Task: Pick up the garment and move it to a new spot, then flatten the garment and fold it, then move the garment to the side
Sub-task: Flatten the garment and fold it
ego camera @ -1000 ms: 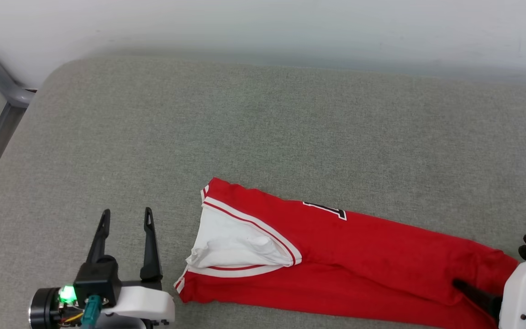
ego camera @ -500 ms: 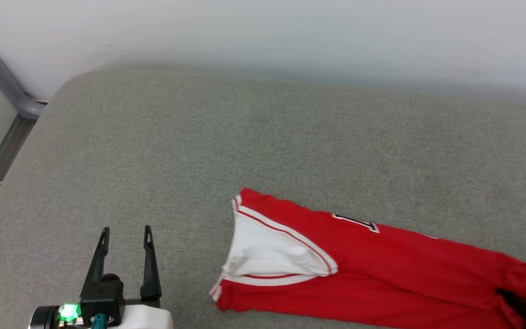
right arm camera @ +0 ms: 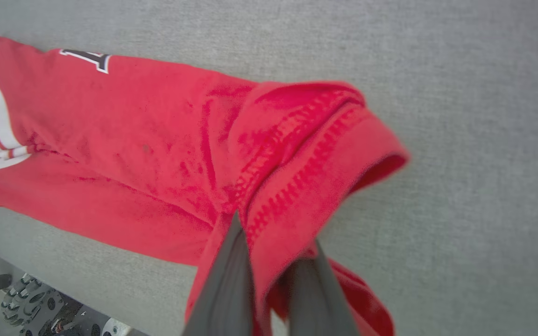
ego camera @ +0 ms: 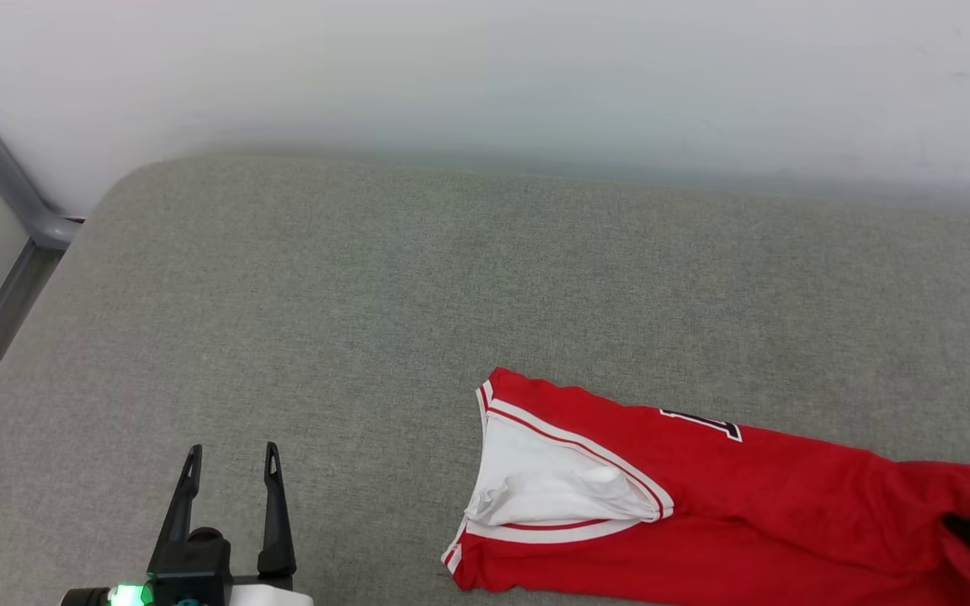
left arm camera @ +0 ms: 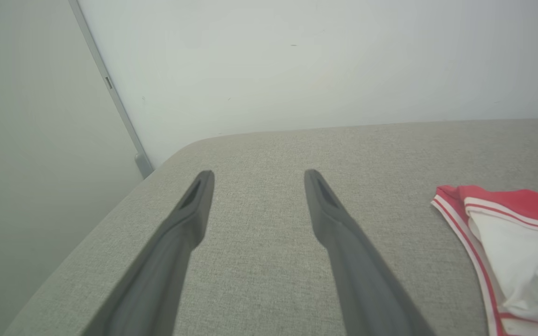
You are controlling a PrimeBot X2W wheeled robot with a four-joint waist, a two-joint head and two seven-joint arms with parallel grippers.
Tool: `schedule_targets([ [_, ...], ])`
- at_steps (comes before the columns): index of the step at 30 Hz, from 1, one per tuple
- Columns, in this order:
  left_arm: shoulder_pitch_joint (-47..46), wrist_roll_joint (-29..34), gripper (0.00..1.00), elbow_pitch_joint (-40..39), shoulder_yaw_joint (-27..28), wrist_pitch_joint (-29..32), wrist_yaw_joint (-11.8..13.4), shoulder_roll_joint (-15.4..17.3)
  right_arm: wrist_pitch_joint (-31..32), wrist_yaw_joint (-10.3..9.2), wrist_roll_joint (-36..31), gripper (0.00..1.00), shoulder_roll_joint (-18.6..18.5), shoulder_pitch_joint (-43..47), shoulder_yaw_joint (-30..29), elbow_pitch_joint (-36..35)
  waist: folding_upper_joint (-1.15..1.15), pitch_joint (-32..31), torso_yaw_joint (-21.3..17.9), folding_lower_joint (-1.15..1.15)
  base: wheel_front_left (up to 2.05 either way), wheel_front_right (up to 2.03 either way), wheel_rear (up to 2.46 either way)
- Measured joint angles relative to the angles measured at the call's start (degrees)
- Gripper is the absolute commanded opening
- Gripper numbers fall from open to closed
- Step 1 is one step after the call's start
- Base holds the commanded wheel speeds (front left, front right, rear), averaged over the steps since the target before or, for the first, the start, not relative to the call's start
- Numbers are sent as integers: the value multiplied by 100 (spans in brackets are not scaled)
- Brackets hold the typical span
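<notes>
Pinching hem of garment (right arm camera: 157, 140), right gripper (right arm camera: 276, 242) clamped tight, red fabric bunched between both fingers. Garment lies stretched long across grey cushion (ego camera: 367, 295), low right in head view, white sleeve (ego camera: 552, 488) at its left end. Left gripper (ego camera: 233, 450) over bare cushion, well apart from sleeve, fingers spread wide, holding nothing.

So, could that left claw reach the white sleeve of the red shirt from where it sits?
Probably yes. The left claw is open, and only bare grey cushion lies between it and the white sleeve of the shirt. Nothing stands in the way.
</notes>
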Motion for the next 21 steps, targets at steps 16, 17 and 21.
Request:
schedule_targets([
  [16, 20, 99, 100, 10, 16, -5, -98, -112, 990, 0, -410, 0, 1102, -404, -52, -2065, 0, 54, -23, 0, 0, 0, 0],
  [17, 5, 100, 100, 12, 10, -5, -99, -126, 1060, 0, -490, 0, 1210, -510, 33, -2072, 0, 77, -10, 0, 0, 0, 0],
  [21, -100, 102, 100, 29, -14, -7, -125, -170, 1273, 0, -821, 0, 1583, -963, 523, -2023, 0, 181, 56, 0, 0, 0, 0],
])
